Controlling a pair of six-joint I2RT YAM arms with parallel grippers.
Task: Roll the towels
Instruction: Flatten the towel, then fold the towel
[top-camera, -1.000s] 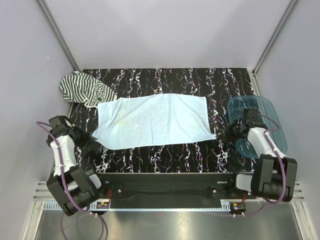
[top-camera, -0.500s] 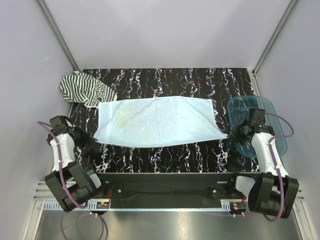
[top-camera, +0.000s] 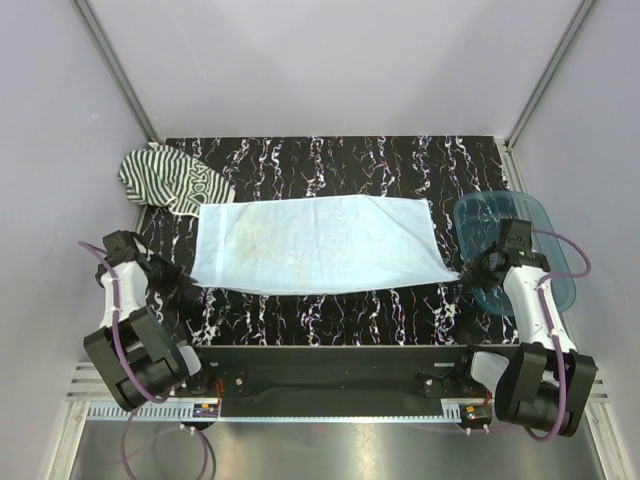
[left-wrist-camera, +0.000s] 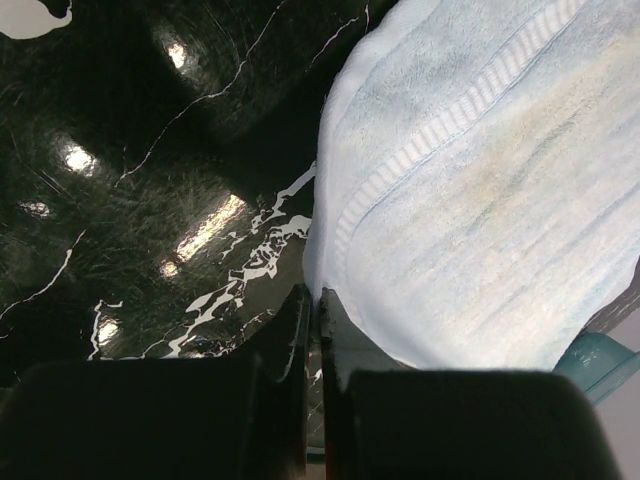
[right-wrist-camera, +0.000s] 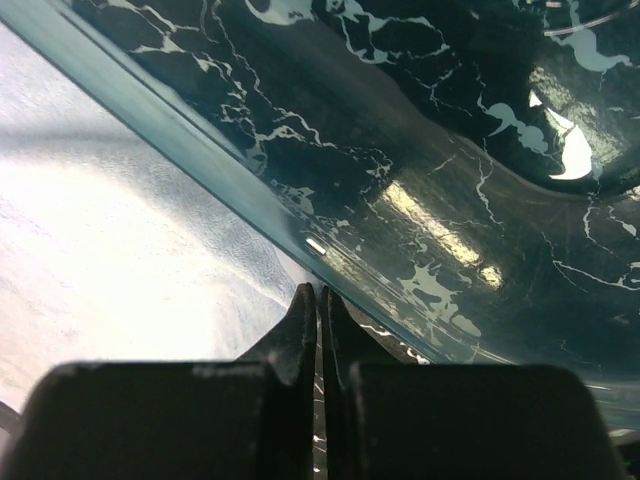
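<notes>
Pale blue cloth filled the middle of what we saw: the pale blue towel (top-camera: 315, 245) lay spread flat across the black marbled table (top-camera: 330, 160), its long side running left to right. We found the left gripper (top-camera: 187, 285) pinched tight on the towel's near left corner. The right gripper (top-camera: 467, 272) was clamped on the near right corner, which was drawn out to a point just beside the translucent blue tray (top-camera: 541, 226). Both wrist views showed the jaws pressed together with cloth at their tips. The striped towel (top-camera: 170, 180) sat bunched at the table's far left corner, against the blue towel's far left corner.
</notes>
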